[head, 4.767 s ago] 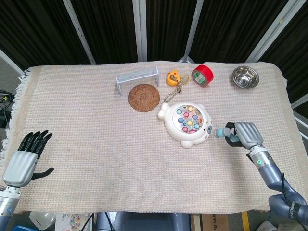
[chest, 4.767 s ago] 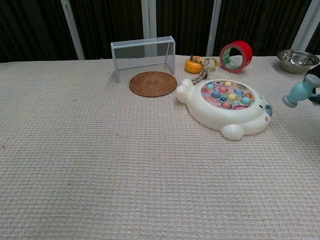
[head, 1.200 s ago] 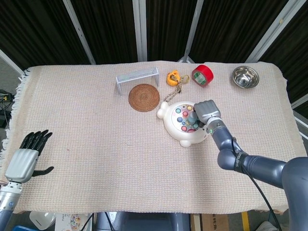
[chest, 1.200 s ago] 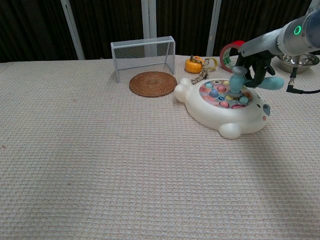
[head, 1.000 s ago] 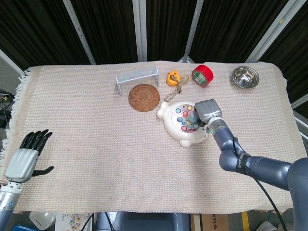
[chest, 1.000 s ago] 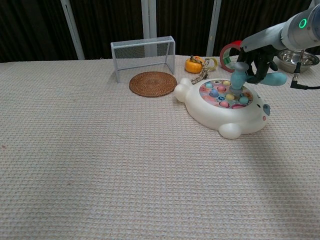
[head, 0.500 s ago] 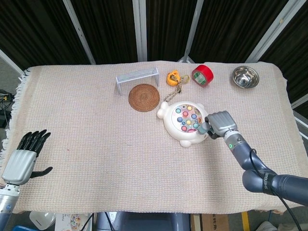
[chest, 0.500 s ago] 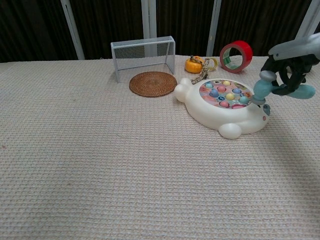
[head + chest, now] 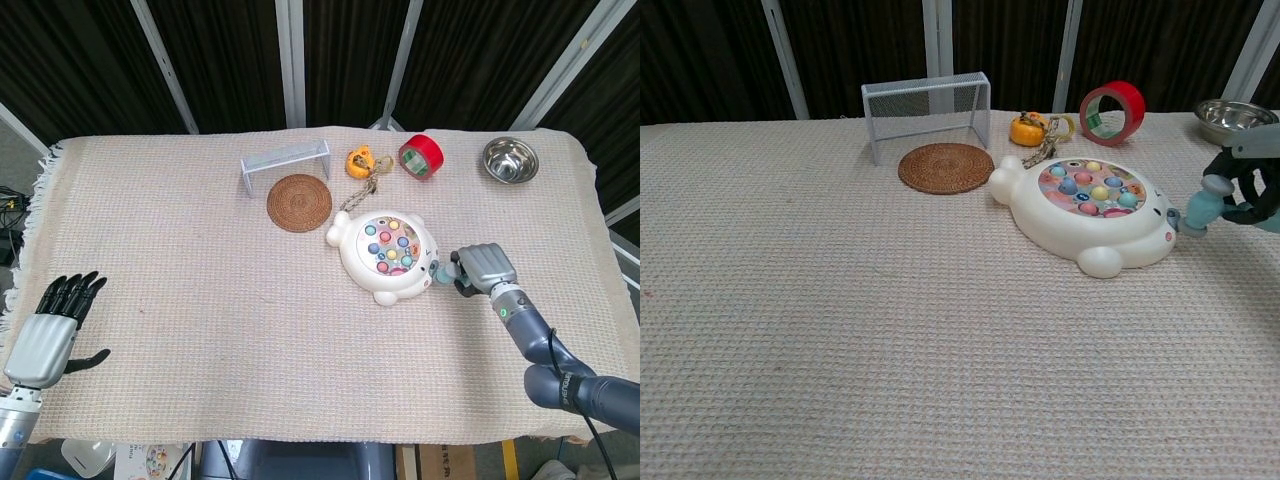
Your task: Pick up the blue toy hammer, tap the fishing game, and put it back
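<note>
**Hammer held just right of the fishing game**

The blue toy hammer (image 9: 1202, 207) is in the right hand (image 9: 484, 268), whose fingers are curled round the handle; the chest view shows the dark fingers (image 9: 1252, 196) wrapped about it at the frame's right edge. The hammer head points toward the fishing game (image 9: 386, 256) and sits just beside the game's right rim, at the side where the little face is moulded. Whether head and rim actually touch cannot be told. The hammer is lifted off the cloth.

The right forearm runs from the lower right corner of the head view up to the hand, back of the hand upward.

The left hand (image 9: 50, 329) lies far off at the left edge of the table, holding nothing, its dark fingers straight and spread.

Behind the game, a round woven coaster (image 9: 299, 202) lies before a small wire goal (image 9: 285, 161). An orange toy on a chain (image 9: 361, 161), a roll of red tape (image 9: 420, 155) and a steel bowl (image 9: 510, 160) line the far edge of the beige woven tablecloth (image 9: 200, 320).
</note>
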`<state>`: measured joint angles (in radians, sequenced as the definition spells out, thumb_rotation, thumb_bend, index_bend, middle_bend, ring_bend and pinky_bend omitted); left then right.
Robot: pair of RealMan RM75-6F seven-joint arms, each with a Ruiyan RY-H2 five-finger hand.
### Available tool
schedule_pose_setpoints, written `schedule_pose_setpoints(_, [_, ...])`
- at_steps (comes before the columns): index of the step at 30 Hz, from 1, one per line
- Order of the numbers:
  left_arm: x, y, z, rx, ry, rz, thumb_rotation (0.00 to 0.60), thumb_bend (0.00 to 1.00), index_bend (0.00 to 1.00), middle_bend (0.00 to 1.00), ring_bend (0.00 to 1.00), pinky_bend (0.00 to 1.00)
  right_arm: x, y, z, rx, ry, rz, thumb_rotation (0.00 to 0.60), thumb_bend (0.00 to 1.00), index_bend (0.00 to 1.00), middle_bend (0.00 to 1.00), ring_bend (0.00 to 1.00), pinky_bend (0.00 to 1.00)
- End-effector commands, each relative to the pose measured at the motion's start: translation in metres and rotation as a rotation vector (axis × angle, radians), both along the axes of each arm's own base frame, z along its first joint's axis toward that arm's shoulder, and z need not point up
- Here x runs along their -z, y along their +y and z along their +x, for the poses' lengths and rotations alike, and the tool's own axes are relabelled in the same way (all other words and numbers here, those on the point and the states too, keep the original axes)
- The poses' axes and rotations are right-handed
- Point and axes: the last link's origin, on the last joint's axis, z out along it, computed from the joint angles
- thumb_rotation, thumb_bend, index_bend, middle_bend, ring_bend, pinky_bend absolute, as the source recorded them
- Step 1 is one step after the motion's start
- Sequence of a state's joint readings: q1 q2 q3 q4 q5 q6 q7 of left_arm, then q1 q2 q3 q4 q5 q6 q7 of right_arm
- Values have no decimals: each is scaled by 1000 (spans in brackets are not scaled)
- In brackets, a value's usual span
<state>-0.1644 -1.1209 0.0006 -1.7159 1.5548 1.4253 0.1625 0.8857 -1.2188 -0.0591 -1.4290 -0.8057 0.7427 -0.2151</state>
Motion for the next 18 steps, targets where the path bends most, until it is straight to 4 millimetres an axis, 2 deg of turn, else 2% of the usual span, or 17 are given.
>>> schedule_pose_setpoints(1, [0, 0, 0, -2, 2, 0, 600, 35, 0, 0, 0, 0, 2, 0, -11, 12, -6, -1, 600, 722, 936, 817, 652, 593])
schedule_pose_setpoints(12, [1, -1, 3, -2, 4, -1, 600, 35, 0, 0, 0, 0, 0, 1, -32, 33, -1, -10, 600, 722, 895, 780, 598, 552])
schedule_pose_setpoints(18, [1, -1, 4, 0, 5, -2, 600, 35, 0, 0, 0, 0, 1, 2, -42, 41, 8, -10, 600, 713, 829, 723, 543, 511])
